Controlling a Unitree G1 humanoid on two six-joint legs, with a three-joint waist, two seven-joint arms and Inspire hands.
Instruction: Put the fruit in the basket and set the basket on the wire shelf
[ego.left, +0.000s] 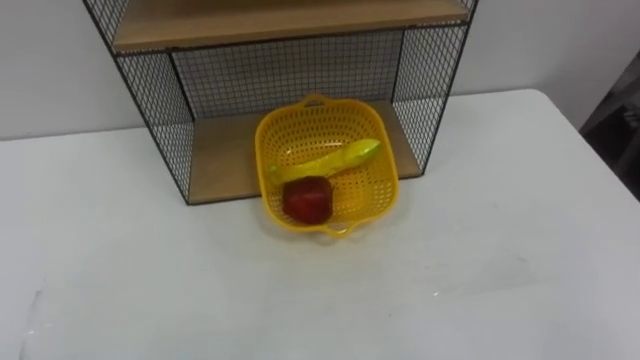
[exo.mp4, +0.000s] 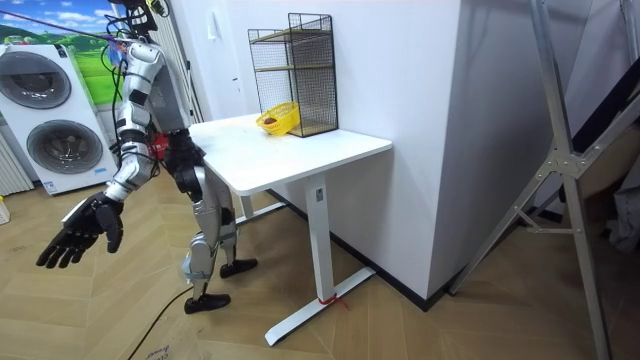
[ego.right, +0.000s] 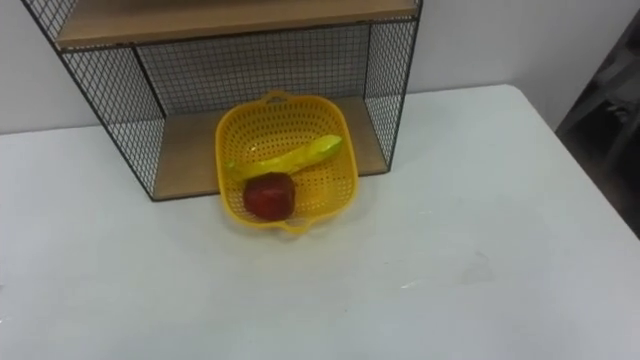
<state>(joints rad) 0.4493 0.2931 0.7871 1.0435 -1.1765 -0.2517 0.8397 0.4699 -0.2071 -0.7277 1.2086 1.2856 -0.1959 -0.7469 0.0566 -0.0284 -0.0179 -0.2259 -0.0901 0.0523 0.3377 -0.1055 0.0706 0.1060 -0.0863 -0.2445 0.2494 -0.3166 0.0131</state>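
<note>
The robot stands back from the near left end of the table, and in the room view its right hand (exo.mp4: 80, 232) hangs out over the floor, well apart from everything on the table. The fingers are spread and relaxed and hold nothing, which fits a hand that has no more carrying to do.

The white table (ego.left: 480, 250) is bare on its near side. Further in sits the yellow basket (ego.left: 375, 185) with 2 pieces of fruit inside: a red fruit (ego.left: 307, 198) against the near wall and a banana (ego.left: 330, 160) lying across the middle just behind it, the 2 touching or nearly so. That part of the job looks done.

The basket's far half rests on the lower board (ego.left: 225, 155) of the wire shelf (ego.left: 150, 90), between the mesh side walls, while its near rim and handle jut out past the board's front edge. It seems to be left partway in; a push further back would probably seat it more safely. An upper board (ego.left: 280, 20) lies above.
</note>
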